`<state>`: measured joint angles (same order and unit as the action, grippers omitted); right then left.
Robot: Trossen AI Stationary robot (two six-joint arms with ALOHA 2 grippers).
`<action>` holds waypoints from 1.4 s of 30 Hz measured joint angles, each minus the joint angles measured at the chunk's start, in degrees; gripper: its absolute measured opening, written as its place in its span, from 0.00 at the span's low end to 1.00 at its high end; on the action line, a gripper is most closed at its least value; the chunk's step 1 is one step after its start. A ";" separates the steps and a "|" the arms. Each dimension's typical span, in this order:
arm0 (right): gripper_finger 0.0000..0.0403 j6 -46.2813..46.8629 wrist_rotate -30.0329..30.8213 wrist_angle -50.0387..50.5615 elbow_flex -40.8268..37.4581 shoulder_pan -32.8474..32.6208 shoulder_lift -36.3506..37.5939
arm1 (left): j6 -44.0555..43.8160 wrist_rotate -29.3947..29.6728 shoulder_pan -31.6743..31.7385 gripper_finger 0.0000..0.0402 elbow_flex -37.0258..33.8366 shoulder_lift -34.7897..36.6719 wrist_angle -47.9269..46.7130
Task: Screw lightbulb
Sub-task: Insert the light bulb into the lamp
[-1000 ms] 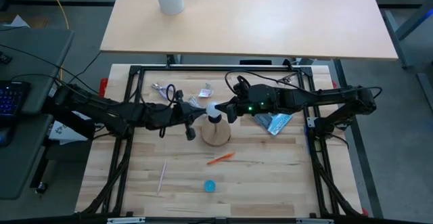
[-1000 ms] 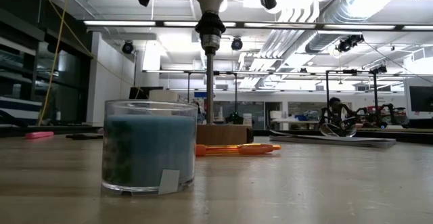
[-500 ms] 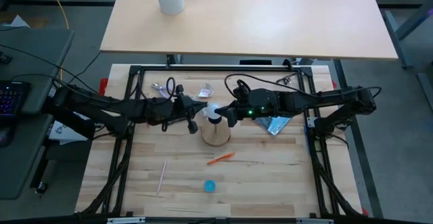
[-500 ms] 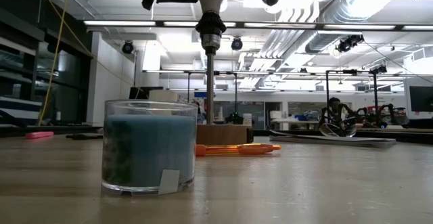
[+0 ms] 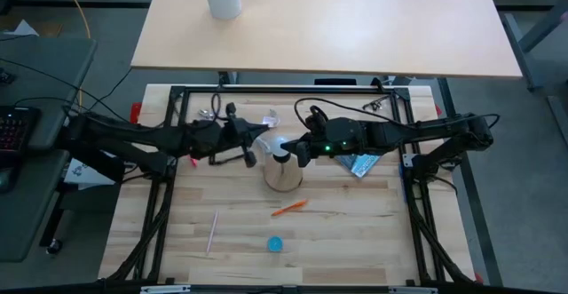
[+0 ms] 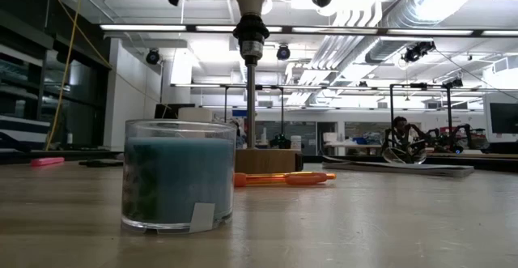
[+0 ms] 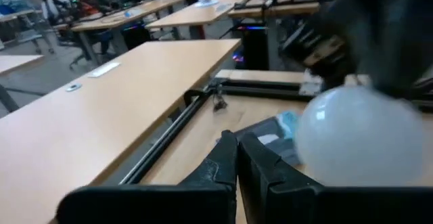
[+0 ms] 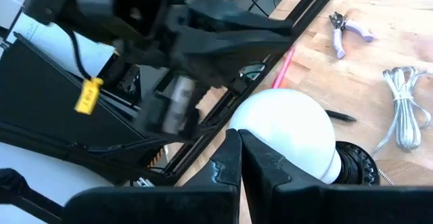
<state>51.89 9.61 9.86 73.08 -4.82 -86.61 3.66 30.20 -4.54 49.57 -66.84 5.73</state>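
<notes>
On your slatted wooden table, white pear-shaped lightbulb atop round wooden base, left gripper and right gripper both closed, empty, flanking it, blue candle jar nearby, bright workshop behind.

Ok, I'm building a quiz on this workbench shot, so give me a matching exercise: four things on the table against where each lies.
Things:
1. lightbulb
2. orange pen
3. blue candle jar
4. pliers

Places:
A. near the back rail, on the left side
B. nearest the front edge
C. on the socket above the round wooden base
D. just in front of the wooden base

Pairs: 1-C, 2-D, 3-B, 4-A
</notes>
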 joint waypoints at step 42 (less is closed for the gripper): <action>0.00 0.62 2.49 0.21 0.07 -0.08 0.04 | -2.41 0.09 -8.35 0.00 -0.01 -6.15 3.65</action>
<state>52.51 12.10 10.07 73.14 -4.90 -86.56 1.25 30.29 -12.88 49.56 -72.99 9.38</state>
